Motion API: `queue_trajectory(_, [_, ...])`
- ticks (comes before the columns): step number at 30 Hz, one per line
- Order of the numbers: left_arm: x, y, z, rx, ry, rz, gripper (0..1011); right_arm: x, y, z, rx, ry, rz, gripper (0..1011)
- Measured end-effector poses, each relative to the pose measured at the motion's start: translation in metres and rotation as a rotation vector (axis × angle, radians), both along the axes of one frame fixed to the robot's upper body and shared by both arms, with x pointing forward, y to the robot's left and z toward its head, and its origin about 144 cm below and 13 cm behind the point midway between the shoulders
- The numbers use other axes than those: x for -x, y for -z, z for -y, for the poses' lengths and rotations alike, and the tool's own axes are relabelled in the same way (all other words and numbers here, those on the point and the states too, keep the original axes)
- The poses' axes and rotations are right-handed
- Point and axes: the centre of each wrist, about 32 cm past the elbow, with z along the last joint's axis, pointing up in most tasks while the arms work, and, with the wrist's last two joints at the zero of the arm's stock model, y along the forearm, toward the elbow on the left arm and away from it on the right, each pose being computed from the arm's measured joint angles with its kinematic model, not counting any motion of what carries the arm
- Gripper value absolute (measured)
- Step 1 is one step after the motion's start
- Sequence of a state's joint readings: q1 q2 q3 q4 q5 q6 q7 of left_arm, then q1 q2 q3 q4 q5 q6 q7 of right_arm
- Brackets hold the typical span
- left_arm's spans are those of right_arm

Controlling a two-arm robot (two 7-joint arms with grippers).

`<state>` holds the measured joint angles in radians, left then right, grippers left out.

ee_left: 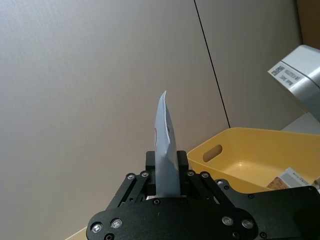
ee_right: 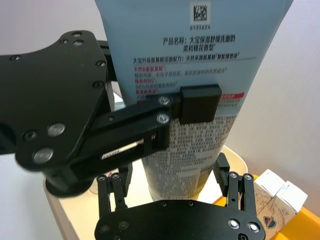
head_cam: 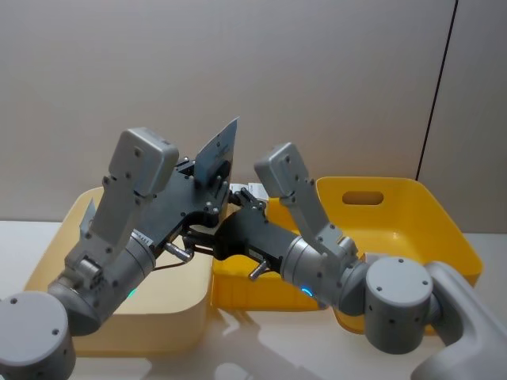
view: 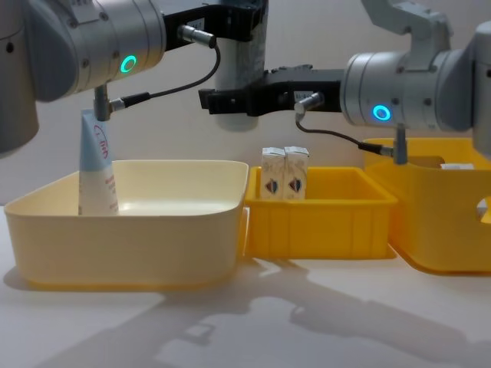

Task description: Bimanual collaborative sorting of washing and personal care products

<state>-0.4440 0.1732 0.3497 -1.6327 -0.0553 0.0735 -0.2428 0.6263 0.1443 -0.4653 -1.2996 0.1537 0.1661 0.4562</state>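
Observation:
A light-blue squeeze tube [head_cam: 218, 150] is held upright in the air between the two arms. My left gripper [ee_left: 167, 172] is shut on its middle, and one pad [ee_right: 200, 103] presses on the printed back of the tube [ee_right: 192, 65]. My right gripper [ee_right: 172, 187] is open, its fingers [ee_right: 229, 185] standing either side of the tube's lower end [view: 239, 77] with a gap. A second light-blue tube [view: 96, 165] stands in the cream bin [view: 123, 230]. Two small white cartons [view: 285, 172] stand in the small yellow bin [view: 322, 222].
A large yellow bin with handle slots [head_cam: 412, 214] stands at the right, next to the small one. The cream bin [head_cam: 174, 317] is at the left. A plain wall is close behind the bins.

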Motion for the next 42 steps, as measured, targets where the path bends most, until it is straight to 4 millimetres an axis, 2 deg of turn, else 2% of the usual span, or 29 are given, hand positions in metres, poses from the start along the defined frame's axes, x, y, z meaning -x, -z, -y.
queue_trajectory(9, [0.0004, 0.0002, -0.0001, -0.001, -0.003, 0.001, 239, -0.0038, -0.0024, -0.0047, -0.008, -0.002, 0.006, 993])
queue_trajectory(13, [0.0006, 0.0002, -0.0001, -0.001, -0.003, 0.001, 238, -0.0047, -0.0027, -0.0057, -0.011, -0.003, 0.007, 917])
queue_trajectory(19, [0.0007, 0.0, -0.0001, -0.002, -0.004, 0.002, 239, -0.0057, -0.0031, -0.0071, -0.013, -0.004, 0.007, 731])
queue_trajectory(22, [0.0008, 0.0, -0.0001, -0.002, -0.004, 0.002, 238, -0.006, -0.0034, -0.0075, -0.014, -0.004, 0.007, 684])
queue_trajectory(42, [0.0009, 0.0001, -0.0001, -0.002, -0.005, 0.003, 239, -0.0069, -0.0039, -0.0088, -0.016, -0.005, 0.009, 582])
